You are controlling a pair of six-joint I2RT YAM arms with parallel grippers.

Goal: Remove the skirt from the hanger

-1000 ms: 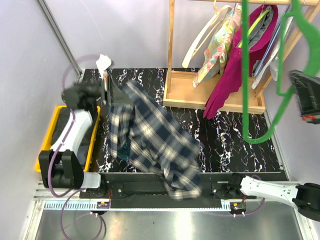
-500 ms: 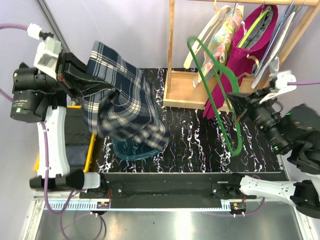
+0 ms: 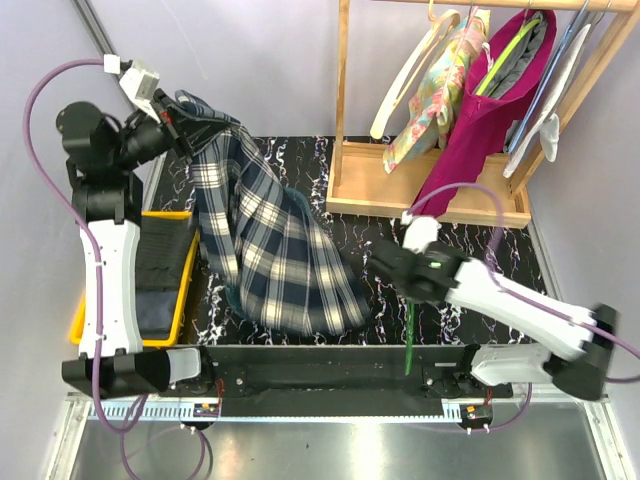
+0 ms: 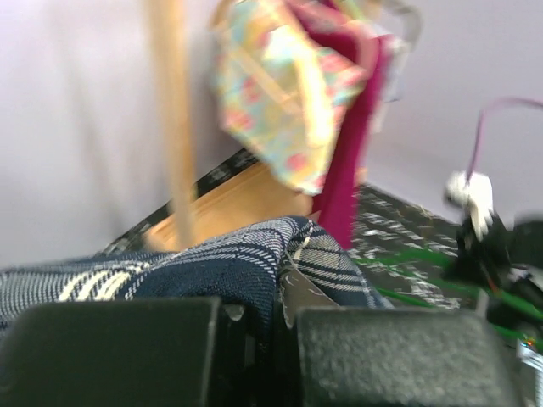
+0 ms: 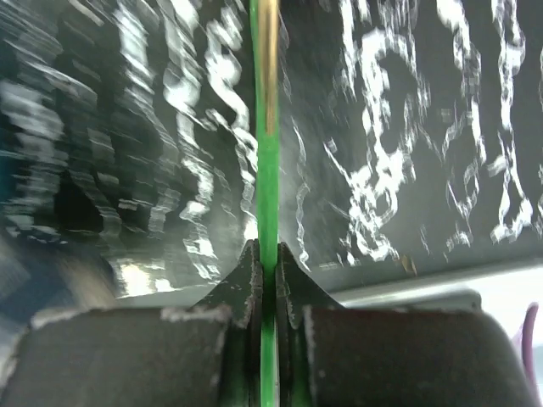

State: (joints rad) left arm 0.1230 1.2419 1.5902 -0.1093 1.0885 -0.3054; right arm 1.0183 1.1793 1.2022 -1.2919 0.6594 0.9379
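Black marble table (image 3: 310,165) below me: my left gripper (image 4: 259,307) is up high, clenched on the skirt (image 3: 270,260), its hem draping onto the marble. My right gripper (image 5: 265,250) pinches the green hanger (image 5: 268,186) low near the front edge, clear of the skirt.

Left gripper (image 4: 259,320) pinches the plaid skirt (image 4: 229,264) — floral garment (image 4: 280,102) hangs beyond, blurred.
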